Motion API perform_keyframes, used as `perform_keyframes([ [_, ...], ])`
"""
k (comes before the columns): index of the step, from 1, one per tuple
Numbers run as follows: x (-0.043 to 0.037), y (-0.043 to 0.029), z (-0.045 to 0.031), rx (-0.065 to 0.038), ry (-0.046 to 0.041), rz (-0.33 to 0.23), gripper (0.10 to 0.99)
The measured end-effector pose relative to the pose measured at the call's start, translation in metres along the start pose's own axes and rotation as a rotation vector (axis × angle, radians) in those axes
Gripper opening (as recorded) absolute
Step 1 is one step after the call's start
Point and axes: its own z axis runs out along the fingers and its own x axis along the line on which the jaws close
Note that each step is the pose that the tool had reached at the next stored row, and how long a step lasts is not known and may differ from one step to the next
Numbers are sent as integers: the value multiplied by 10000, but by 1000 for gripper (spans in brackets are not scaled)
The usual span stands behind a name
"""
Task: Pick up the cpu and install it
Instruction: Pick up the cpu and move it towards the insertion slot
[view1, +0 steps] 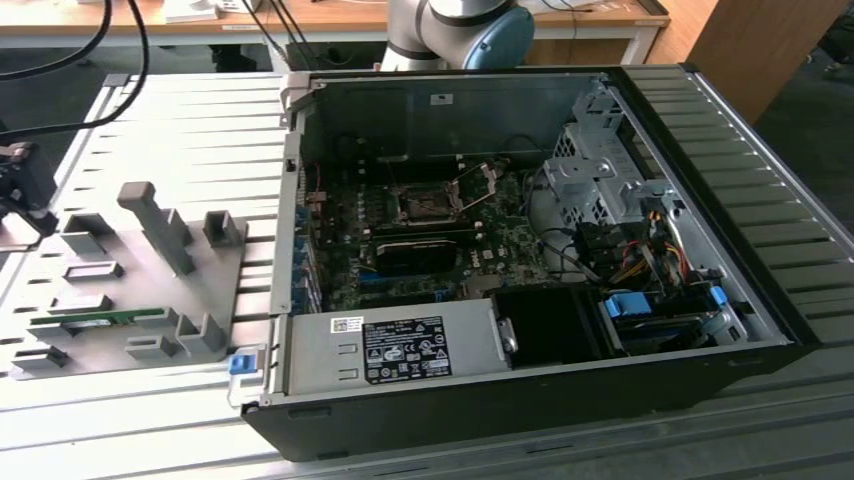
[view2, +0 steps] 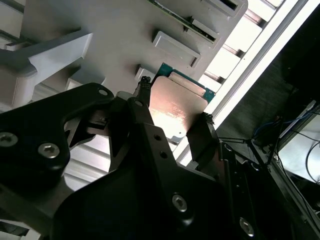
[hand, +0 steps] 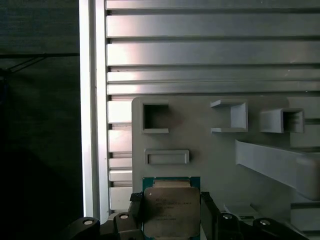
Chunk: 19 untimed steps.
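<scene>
The cpu (view2: 176, 106) is a flat square chip with a silvery top and a thin teal rim. It sits between my two black fingers in both wrist views, with one finger against each opposite edge. My gripper (view2: 175, 102) is shut on the cpu (hand: 170, 210) over the grey fixture plate (hand: 200, 150); whether the chip still rests on the plate I cannot tell. In the exterior view my gripper (view1: 16, 190) is a dark shape at the far left, over the left end of the fixture plate (view1: 120, 290). The open computer case (view1: 534, 250) shows the motherboard's empty socket (view1: 424, 207).
Grey fixture blocks (view1: 158, 225) stand up from the plate, and a narrow green circuit strip (view1: 100, 320) lies in one holder. The ribbed metal table (view1: 187, 130) runs under everything. Cables, drive cages and a power supply (view1: 394, 350) crowd the case. The arm's base (view1: 454, 30) stands behind the case.
</scene>
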Motion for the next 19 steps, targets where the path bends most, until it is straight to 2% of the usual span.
perform_keyframes([
  [7,-2,1,-80,0,0,0,541],
  [19,-8,7,-338,1,0,0,541],
])
